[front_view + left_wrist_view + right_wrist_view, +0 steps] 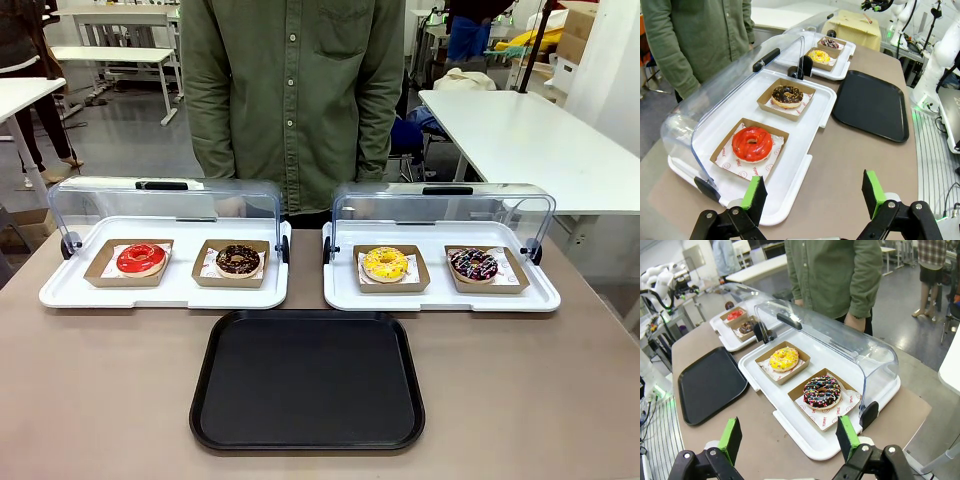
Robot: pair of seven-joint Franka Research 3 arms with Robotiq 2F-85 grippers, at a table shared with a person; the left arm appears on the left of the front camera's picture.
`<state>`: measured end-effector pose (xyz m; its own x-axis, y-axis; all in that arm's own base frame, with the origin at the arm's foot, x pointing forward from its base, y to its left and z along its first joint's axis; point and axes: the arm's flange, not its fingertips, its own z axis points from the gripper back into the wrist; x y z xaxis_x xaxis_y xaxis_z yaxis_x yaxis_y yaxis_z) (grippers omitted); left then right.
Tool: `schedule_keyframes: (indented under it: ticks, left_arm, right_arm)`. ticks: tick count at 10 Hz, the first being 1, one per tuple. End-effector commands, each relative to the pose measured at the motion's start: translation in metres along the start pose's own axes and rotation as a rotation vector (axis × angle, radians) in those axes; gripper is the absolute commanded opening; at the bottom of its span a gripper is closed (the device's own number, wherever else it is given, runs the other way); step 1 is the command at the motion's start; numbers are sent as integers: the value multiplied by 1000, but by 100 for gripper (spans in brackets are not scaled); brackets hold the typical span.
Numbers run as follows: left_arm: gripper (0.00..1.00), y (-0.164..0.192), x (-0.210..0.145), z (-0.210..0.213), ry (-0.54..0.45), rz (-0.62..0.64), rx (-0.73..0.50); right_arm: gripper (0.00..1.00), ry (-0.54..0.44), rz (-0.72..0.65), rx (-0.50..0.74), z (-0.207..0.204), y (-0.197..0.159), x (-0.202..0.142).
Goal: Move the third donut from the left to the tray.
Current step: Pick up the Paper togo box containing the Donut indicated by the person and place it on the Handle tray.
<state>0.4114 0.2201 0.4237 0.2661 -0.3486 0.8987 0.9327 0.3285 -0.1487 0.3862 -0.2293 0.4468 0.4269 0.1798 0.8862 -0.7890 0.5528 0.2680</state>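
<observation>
Front view: four donuts sit in a row under two opened lids. Counting from the left, the yellow donut (385, 263) is third.
Location: it sits on a brown liner (392, 288) in the left slot of the right white tray (540, 298). That is just beyond the far edge of the black tray (305, 440), which lies mid-table on my side.
Lid (440, 205): swung back toward the person (295, 100), so I judge the front approach open.
Left gripper (814, 189): fingers spread wide, nothing between them, hovering near the red donut (752, 144) at the far-left end.
Right gripper (789, 434): also spread wide and empty, hovering by the sprinkled donut (822, 391). I judge this arm the nearer one to the target.
Handling: light and soft, I expect. The icing looks sticky and easy to mar, and a squeeze on the ring would crush it.
Hold: I would pinch the liner's raised wall, not the donut. The cardboard looks thin and may flex, so I would carry it level; the donut rests loose and could slide.
Risk: clipping the neighbouring liner or the lid's hinge.
</observation>
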Motion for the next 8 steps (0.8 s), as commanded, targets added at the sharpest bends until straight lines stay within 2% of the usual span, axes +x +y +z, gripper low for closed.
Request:
schedule_keyframes:
  ticks: [1,8]
  left_arm:
    - [100,0,2,1,1,-4,0]
    - [100,0,2,1,1,-4,0]
  right_arm:
    - [100,-27,19,5,0,-1,2]
    - [100,-27,19,5,0,-1,2]
